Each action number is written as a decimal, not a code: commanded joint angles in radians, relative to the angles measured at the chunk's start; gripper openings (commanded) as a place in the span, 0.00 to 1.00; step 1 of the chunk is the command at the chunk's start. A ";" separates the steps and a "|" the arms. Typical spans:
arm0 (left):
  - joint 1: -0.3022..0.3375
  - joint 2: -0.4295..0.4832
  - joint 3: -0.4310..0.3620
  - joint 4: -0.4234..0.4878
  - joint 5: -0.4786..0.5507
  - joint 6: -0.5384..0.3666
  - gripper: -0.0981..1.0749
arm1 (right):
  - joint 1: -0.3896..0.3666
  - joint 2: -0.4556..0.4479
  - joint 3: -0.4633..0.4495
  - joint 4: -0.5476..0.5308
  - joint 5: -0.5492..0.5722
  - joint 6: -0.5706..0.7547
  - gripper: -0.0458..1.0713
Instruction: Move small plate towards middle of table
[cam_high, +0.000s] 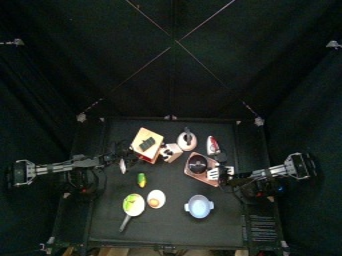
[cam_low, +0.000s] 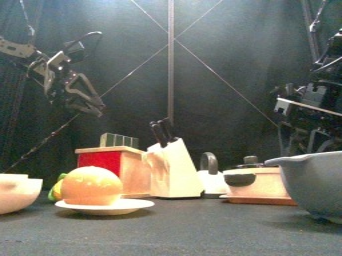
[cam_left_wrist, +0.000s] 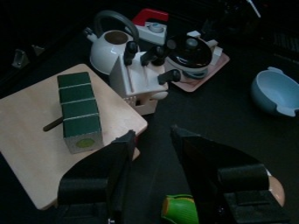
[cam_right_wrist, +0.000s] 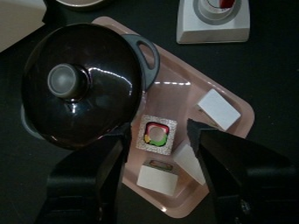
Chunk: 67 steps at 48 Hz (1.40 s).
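Observation:
The small plate (cam_high: 156, 200) is white with an orange-yellow round thing at its centre and lies near the table's (cam_high: 100, 230) front edge, between a yellow-green dish and a pale blue bowl. In the front view the small plate (cam_low: 104, 208) sits low at the left with the orange thing on it. My left gripper (cam_high: 118, 165) hangs open and empty above the table's left side, behind the plate and apart from it; its own view (cam_left_wrist: 152, 166) shows its jaws apart. My right gripper (cam_high: 234, 172) is open and empty (cam_right_wrist: 158, 171) over a pink tray.
A yellow-green dish with a handle (cam_high: 132, 206) and a pale blue bowl (cam_high: 198, 207) flank the plate. Behind stand a wooden board with a dark green block, a knife block (cam_high: 167, 151), a kettle (cam_high: 187, 140) and a pink tray with a black lidded pot (cam_high: 201, 167). A green item (cam_high: 142, 180) lies left.

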 joint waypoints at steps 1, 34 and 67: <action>-0.002 0.000 -0.011 0.002 -0.005 0.002 0.75 | 0.017 -0.014 -0.029 -0.023 0.005 -0.003 0.82; -0.038 0.000 -0.014 0.049 -0.005 0.005 0.75 | 0.141 0.288 -0.291 -0.520 -0.546 -0.005 0.82; -0.038 -0.002 -0.011 0.048 -0.005 0.005 0.75 | 0.063 0.709 -0.620 -0.598 -0.575 -0.006 0.77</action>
